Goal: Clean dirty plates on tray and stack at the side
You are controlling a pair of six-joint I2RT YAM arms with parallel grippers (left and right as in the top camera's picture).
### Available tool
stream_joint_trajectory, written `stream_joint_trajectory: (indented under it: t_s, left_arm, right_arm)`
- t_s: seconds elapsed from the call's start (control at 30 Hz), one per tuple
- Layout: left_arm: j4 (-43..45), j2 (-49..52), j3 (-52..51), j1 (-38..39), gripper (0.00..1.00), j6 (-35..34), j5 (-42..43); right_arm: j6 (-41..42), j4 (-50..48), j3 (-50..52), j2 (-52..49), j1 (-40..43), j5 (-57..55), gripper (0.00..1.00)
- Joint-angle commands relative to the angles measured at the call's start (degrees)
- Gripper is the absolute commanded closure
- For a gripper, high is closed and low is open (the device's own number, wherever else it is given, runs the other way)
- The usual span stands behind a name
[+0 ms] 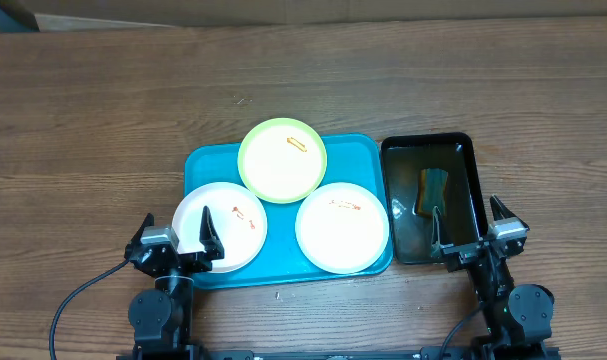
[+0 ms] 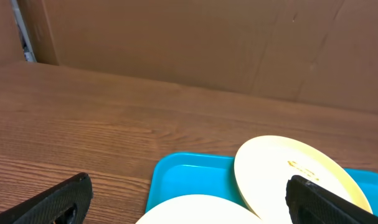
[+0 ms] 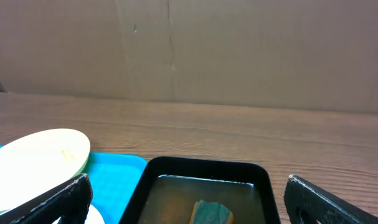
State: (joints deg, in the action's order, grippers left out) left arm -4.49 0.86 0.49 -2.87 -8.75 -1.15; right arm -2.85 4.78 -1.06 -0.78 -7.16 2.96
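Three plates lie on the teal tray (image 1: 211,166). A yellow-green plate (image 1: 282,160) sits at the back, a white plate (image 1: 223,228) at the front left and another white plate (image 1: 342,227) at the front right. Each carries small orange-red smears. My left gripper (image 1: 177,238) is open at the near edge of the left white plate, with nothing between its fingers. In the left wrist view the left gripper (image 2: 190,190) frames that white plate (image 2: 195,213) and the yellow-green plate (image 2: 282,174). My right gripper (image 1: 471,232) is open at the near end of the black tray, holding nothing.
A black tray (image 1: 428,145) of water stands right of the teal tray, with a green-and-yellow sponge (image 1: 433,190) lying in it. The right wrist view shows the black tray's rim (image 3: 201,166) and the sponge (image 3: 210,213). Bare wooden table surrounds both trays; a cardboard wall stands behind.
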Motion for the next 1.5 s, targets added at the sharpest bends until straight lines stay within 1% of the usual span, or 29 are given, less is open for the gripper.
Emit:
stream_joint_trajectory:
  t_s: [0.0, 1.47]
  left_arm:
    - [0.13, -0.61, -0.22, 0.07, 0.00, 1.07, -0.33]
    - [0.13, -0.61, -0.22, 0.07, 0.00, 1.07, -0.33]
  right_arm:
    - [-0.17, -0.15, 0.59, 0.59, 0.15, -0.35, 0.00]
    - [-0.17, -0.15, 0.59, 0.59, 0.15, -0.35, 0.00]
